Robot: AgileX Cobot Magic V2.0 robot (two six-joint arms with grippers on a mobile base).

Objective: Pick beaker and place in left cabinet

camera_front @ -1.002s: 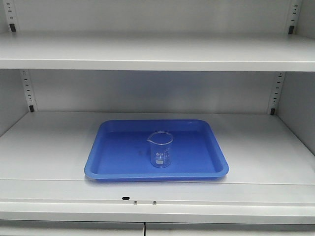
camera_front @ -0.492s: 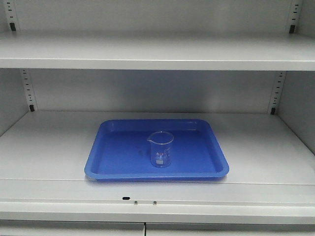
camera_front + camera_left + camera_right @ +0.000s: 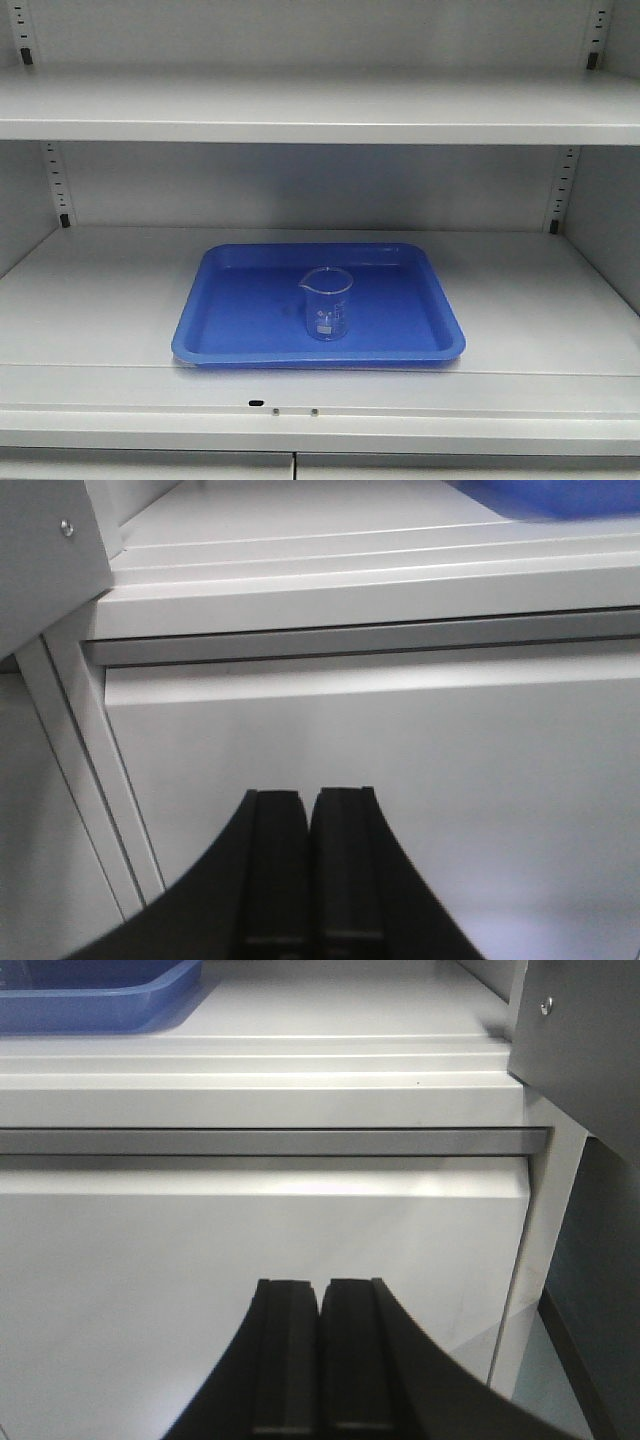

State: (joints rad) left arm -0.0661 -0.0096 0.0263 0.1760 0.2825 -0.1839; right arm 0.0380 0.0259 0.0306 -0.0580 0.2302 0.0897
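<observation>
A small clear glass beaker (image 3: 326, 304) with a pour spout stands upright in a blue tray (image 3: 240, 300) on a wide shelf of the light grey cabinet (image 3: 100, 290). No gripper shows in the front view. My left gripper (image 3: 308, 798) is shut with nothing in it, low in front of the cabinet's lower door, below the shelf edge. My right gripper (image 3: 320, 1286) is likewise shut and empty, facing the lower door panel. A corner of the blue tray (image 3: 90, 1000) shows at the top left of the right wrist view.
An upper shelf (image 3: 320, 105) spans the cabinet above the beaker. Slotted uprights (image 3: 52, 185) stand at the back corners. The shelf's stepped front lip (image 3: 260, 1085) runs above both grippers. A cabinet side post (image 3: 575, 1060) is at the right.
</observation>
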